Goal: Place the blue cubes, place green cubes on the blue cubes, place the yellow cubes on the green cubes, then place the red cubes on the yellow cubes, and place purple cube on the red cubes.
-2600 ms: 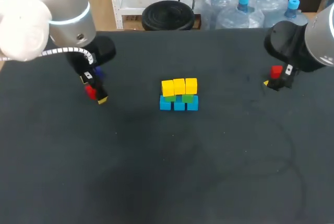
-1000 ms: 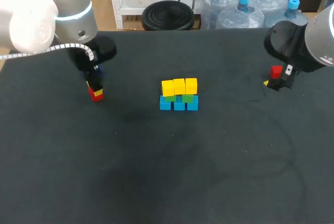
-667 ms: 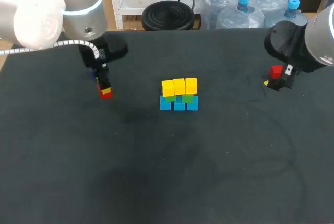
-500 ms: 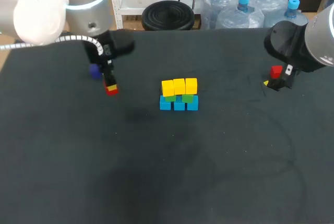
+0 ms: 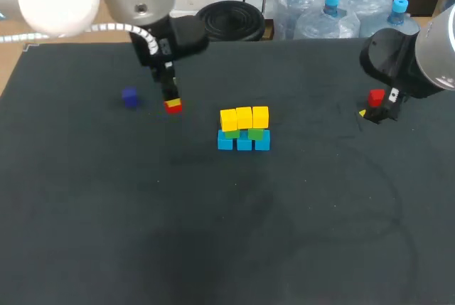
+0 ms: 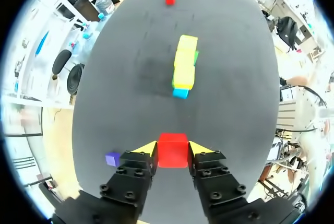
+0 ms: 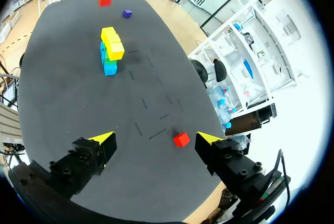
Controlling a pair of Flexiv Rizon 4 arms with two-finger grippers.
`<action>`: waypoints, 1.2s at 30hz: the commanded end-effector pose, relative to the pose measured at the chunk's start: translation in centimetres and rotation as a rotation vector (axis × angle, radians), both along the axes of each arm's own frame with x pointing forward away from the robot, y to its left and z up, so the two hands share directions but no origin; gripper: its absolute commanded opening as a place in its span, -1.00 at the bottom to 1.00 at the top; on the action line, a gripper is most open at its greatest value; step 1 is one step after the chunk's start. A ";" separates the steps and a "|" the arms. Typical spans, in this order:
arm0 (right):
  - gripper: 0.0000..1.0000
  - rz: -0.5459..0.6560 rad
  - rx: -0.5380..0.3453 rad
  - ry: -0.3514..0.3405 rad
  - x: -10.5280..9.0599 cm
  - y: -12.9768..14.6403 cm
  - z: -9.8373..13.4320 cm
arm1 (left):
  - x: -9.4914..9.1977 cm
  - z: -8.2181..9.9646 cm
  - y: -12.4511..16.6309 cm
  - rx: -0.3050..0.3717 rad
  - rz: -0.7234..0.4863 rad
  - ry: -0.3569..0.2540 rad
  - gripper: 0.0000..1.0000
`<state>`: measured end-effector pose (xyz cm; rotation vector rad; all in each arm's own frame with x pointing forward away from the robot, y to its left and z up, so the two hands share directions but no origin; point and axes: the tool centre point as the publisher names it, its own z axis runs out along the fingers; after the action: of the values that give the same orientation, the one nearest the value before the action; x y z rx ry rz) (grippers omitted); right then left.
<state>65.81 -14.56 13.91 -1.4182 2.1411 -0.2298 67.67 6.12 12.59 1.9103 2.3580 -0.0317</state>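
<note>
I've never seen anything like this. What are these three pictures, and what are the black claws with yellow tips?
Two robot arms work at a dark table. The square picture looks down from above; each round one comes from a camera on an arm's wrist, looking along its claw, or gripper. The left gripper pinches a red cube. The right gripper is open, a second red cube lying ahead of it. In the middle stands a stack: blue cubes, green cubes, then yellow cubes on top. A purple cube lies apart.
</note>
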 end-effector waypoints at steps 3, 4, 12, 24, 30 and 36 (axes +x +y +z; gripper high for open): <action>1.00 -0.003 0.001 -0.009 -0.2 0.0 -0.1 | 0.5 -0.3 -2.6 0.036 -0.009 0.021 -1.00; 1.00 -0.003 0.001 -0.009 -0.2 0.0 -0.1 | 0.5 -0.4 -2.8 0.038 -0.010 0.020 -1.00; 1.00 -0.003 0.001 -0.009 -0.2 0.0 -0.1 | 0.4 -0.8 -5.2 0.059 -0.035 0.014 -1.00; 1.00 -0.003 0.001 -0.009 -0.2 0.0 -0.1 | 0.6 -0.7 -7.8 0.061 -0.092 0.003 -1.00; 1.00 -0.003 0.001 -0.009 -0.2 0.0 -0.1 | 1.2 -1.4 -9.0 0.051 -0.103 0.009 -1.00; 1.00 -0.003 0.001 -0.009 -0.2 0.0 -0.1 | 1.7 -2.3 -9.8 0.055 -0.109 0.011 -1.00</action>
<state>65.81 -14.56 13.91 -1.4182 2.1410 -0.2298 68.65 -3.05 10.64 2.0532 2.2723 0.0097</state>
